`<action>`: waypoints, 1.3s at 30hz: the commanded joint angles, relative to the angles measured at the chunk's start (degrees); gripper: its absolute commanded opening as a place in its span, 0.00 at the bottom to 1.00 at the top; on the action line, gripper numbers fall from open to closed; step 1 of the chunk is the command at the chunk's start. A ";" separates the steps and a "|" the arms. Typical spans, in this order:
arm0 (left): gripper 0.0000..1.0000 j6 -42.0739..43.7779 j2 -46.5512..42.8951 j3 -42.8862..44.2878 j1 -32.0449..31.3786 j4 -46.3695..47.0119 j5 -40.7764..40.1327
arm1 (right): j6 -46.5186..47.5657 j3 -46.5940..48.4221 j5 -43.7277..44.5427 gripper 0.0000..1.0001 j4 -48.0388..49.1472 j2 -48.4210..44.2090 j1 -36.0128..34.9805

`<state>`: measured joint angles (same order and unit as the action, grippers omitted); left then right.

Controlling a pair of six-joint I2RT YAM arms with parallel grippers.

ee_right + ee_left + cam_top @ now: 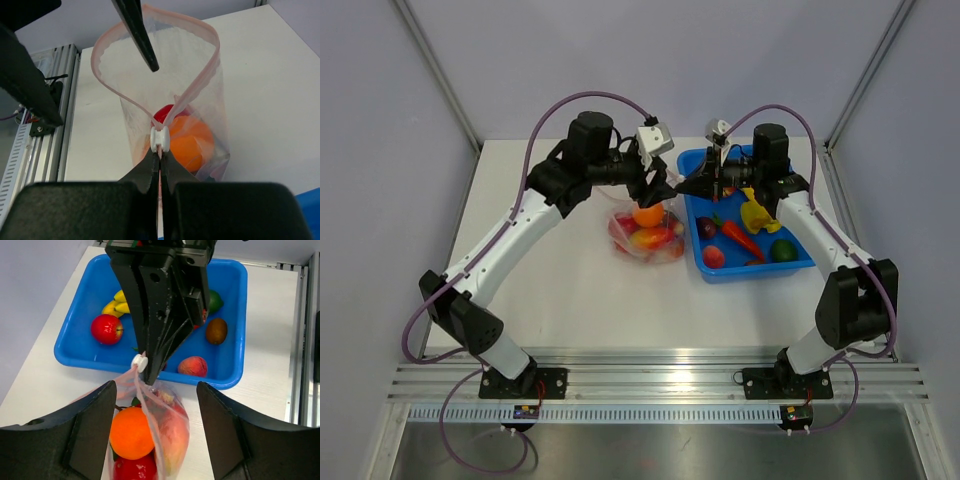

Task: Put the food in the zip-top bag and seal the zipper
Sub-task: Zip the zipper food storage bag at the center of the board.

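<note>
Where the matte white table (570,290) meets pale lilac walls (380,150), the floppy clear zip-top bag (645,238) sits near centre, with a glossy blue tray (760,272) at its 3 o'clock. Right gripper (160,161): jaws pinched together on the pink zipper (200,85), just below its white slider (160,138). Left gripper (156,400): jaws apart, above the bagged smooth round orange (131,432).

Tray: I see a blue rectangular tray (765,270), right of centre on the table.
Table: white top (570,290), aluminium rails (650,380) along my near edge.
</note>
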<state>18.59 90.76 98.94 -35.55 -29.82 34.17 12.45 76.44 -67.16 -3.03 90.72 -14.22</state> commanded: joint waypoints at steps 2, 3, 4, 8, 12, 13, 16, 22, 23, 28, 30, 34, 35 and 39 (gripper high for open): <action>0.64 3.46 1.16 1.60 0.22 3.90 1.94 | 5.48 1.16 -2.63 0.00 -5.40 -3.62 -0.55; 0.63 4.52 1.69 2.05 0.22 2.94 2.56 | 5.66 1.25 -2.80 0.00 -5.85 -3.79 -0.46; 0.63 4.70 2.13 2.40 0.22 2.76 3.44 | 6.27 1.42 -2.89 0.00 -6.81 -3.97 -0.46; 0.60 5.32 4.33 3.98 0.22 2.49 5.20 | 7.24 1.25 -3.33 0.00 -8.48 -4.85 -0.46; 0.57 6.37 7.40 7.05 0.13 -0.22 7.83 | 7.77 1.08 -3.16 0.00 -8.84 -5.73 -0.46; 0.57 6.55 7.85 8.19 0.13 -0.84 8.71 | 7.77 1.07 -3.24 0.00 -9.19 -5.73 -0.46; 0.48 6.20 8.38 8.64 0.04 -0.94 9.68 | 8.03 1.34 -3.59 0.00 -9.63 -5.64 -0.46; 0.33 6.28 8.20 8.20 -0.13 -1.02 11.44 | 8.64 1.43 -3.51 0.00 -10.24 -5.81 -0.46; 0.33 6.28 8.20 8.20 -0.13 -1.55 11.79 | 8.65 1.43 -3.33 0.00 -10.24 -5.73 -0.46; 0.26 7.16 8.64 8.64 -0.13 -3.83 13.90 | 8.73 1.78 -3.25 0.00 -10.24 -5.64 -0.46; 0.17 8.04 8.99 9.08 -0.13 -5.50 14.78 | 8.91 1.87 -3.16 0.00 -10.68 -5.73 -0.46; 0.13 8.66 8.73 9.26 -0.13 -7.00 14.96 | 10.14 2.48 -2.81 0.00 -11.83 -5.55 -0.46; 0.13 8.74 8.64 9.08 -0.13 -7.00 15.04 | 10.14 2.57 -2.72 0.00 -12.09 -5.55 -0.55; 0.36 8.31 8.55 8.99 -0.13 -7.35 14.96 | 9.97 2.75 -2.98 0.00 -11.74 -5.46 -0.46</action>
<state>26.85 99.50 105.43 -35.55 -35.79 46.35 21.32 76.49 -69.38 -16.21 87.68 -14.33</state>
